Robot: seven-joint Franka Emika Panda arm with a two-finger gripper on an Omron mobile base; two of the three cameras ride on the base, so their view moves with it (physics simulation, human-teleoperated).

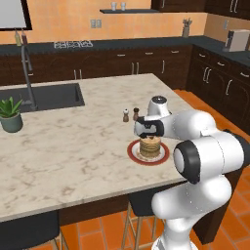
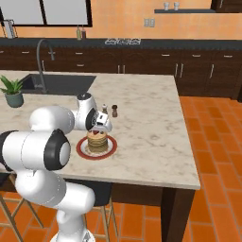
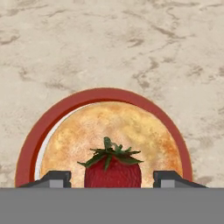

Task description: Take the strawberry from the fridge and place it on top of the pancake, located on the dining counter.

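The tool [image 3: 112,179] is open, its tips apart on each side of the strawberry [image 3: 113,168]. The strawberry sits on the pancake [image 3: 113,131], on the red plate [image 3: 57,114] on the tabletop [image 3: 109,43].

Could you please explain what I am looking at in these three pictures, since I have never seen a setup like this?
This is a simulated kitchen with a white robot arm on a wheeled base. Two pictures come from cameras behind the arm, left and right; the third looks along its hand. On the dining counter sits a red-rimmed plate with the pancake. The strawberry sits over the pancake between the parted fingers of the gripper, which show gaps on both sides, so it appears released. Also there: two small shakers, a potted plant and a sink.
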